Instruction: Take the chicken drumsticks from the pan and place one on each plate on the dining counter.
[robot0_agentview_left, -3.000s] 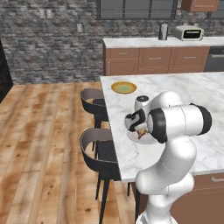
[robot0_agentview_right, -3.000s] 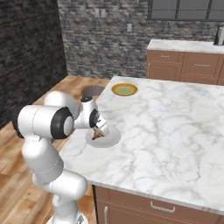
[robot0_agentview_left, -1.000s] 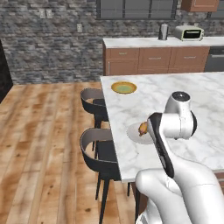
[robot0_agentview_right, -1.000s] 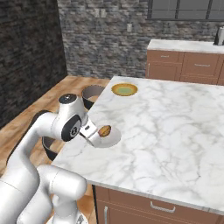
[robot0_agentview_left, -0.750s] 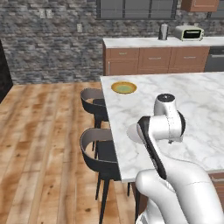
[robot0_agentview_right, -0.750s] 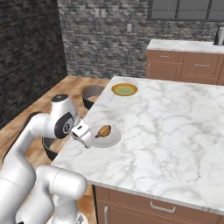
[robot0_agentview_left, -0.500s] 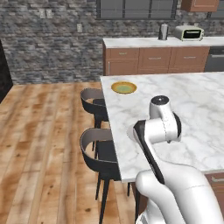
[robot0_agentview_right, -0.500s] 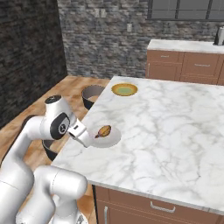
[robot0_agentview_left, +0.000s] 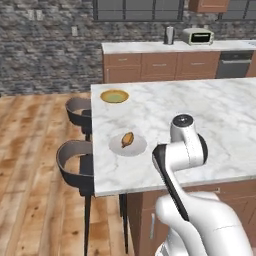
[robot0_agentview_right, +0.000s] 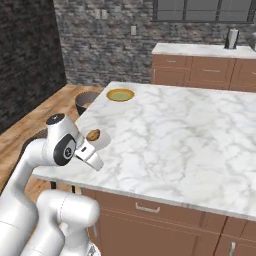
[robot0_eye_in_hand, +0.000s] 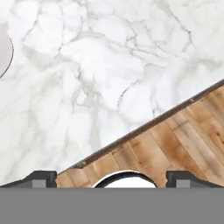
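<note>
On the marble bench (robot0_agentview_left: 200, 110) the pale plate (robot0_agentview_left: 128, 144) is my landmark. It lies near the bench's stool-side edge, and one chicken drumstick (robot0_agentview_left: 127, 139) rests on its middle; from the right base camera the same drumstick (robot0_agentview_right: 93, 134) sits on that plate (robot0_agentview_right: 101, 140) just beyond my forearm. Farther along the same edge, well apart from the pale plate, the yellow-olive plate (robot0_agentview_left: 114, 96) lies flat toward the bench's far corner, with nothing that I can make out on it.

My pincer (robot0_eye_in_hand: 111, 177) has its fingers (robot0_eye_in_hand: 41, 177) spread wide apart, with nothing between them. It looks down on bare marble and the bench's edge, with wood floor (robot0_eye_in_hand: 183, 140) past that edge; a sliver of the pale plate (robot0_eye_in_hand: 4, 54) shows at the side of the hand camera's frame, away from the fingers.

Two dark stools (robot0_agentview_left: 75, 157) stand on the floor beside the bench, the nearer one close to the pale plate's edge of the bench.
</note>
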